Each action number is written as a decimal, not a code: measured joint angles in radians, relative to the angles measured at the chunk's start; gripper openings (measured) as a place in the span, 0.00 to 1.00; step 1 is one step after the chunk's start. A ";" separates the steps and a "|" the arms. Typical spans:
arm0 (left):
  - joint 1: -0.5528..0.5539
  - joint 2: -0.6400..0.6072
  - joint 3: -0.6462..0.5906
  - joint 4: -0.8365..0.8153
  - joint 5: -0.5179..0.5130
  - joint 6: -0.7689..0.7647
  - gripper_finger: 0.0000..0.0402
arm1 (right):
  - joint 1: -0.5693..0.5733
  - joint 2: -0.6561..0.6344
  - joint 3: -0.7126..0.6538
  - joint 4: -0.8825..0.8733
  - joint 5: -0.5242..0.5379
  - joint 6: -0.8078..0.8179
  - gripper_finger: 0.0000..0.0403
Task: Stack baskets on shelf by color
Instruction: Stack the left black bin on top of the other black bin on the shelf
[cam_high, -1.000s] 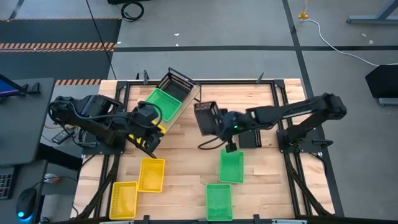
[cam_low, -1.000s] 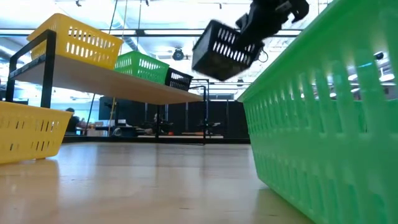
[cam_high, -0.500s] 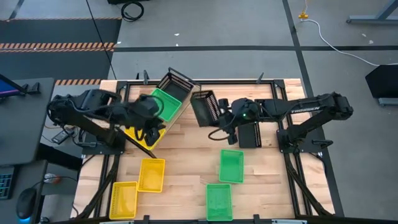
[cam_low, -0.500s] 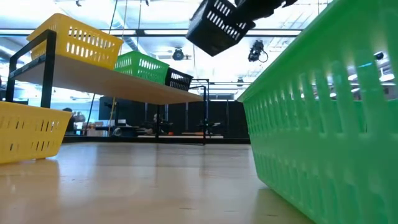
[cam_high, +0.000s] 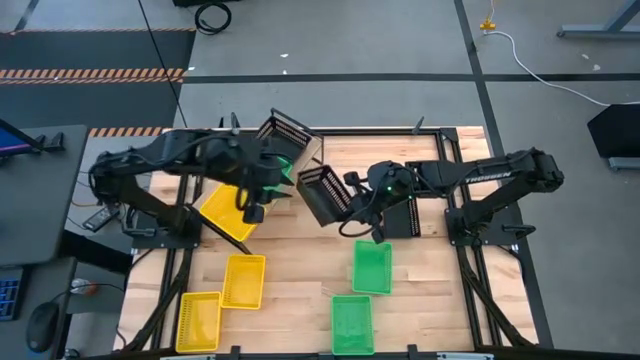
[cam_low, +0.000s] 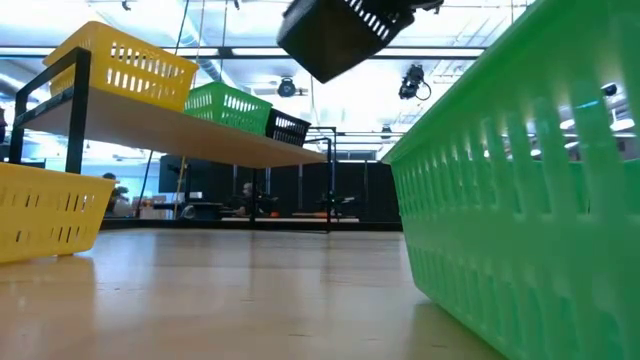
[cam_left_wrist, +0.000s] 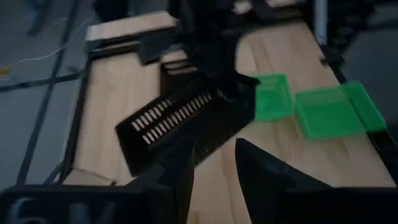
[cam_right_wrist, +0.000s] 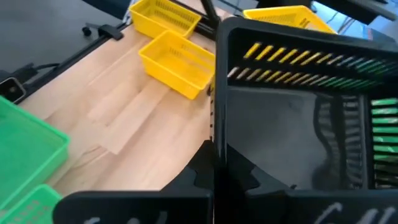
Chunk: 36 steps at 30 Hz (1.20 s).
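The left gripper (cam_high: 252, 200) hangs over the shelf (cam_high: 312, 150), its jaws parted and holding nothing. Under and just beside it a yellow basket (cam_high: 226, 209) sits on the shelf's near end; past it come a green basket (cam_low: 228, 107), mostly hidden by the arm from above, and a black basket (cam_high: 285, 131) at the far end. In the left wrist view the fingers (cam_left_wrist: 180, 177) stand apart with bare counter (cam_left_wrist: 118, 99) between them.

Well clear of these jaws, on the counter's front part, two more yellow baskets (cam_high: 243, 281) (cam_high: 198, 320) lie side by side.

The right gripper (cam_high: 350, 195) is just beside the left one, near the middle of the counter, its jaws closed on the rim of a second black basket (cam_high: 322, 194), which is tilted and raised off the wood. In the right wrist view this basket fills the right half.

On the near side of the right jaws, two green baskets (cam_high: 372, 266) (cam_high: 351, 322) rest on the counter. A third black basket (cam_high: 401, 216) lies under the right arm.
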<state>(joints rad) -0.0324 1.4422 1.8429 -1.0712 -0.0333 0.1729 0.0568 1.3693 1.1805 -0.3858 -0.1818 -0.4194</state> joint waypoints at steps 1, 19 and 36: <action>0.010 0.018 0.010 -0.001 0.025 0.027 0.33 | 0.003 0.000 0.000 -0.003 0.000 0.000 0.02; 0.040 0.280 0.165 -0.187 0.079 0.358 0.56 | 0.023 0.000 0.000 -0.032 -0.004 0.047 0.02; 0.033 0.316 0.162 -0.154 0.090 0.452 0.41 | 0.053 0.000 0.000 0.019 -0.029 0.055 0.02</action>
<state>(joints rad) 0.0008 1.7582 2.0052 -1.2253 0.0566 0.6252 0.1101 1.3697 1.1805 -0.3668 -0.2109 -0.3649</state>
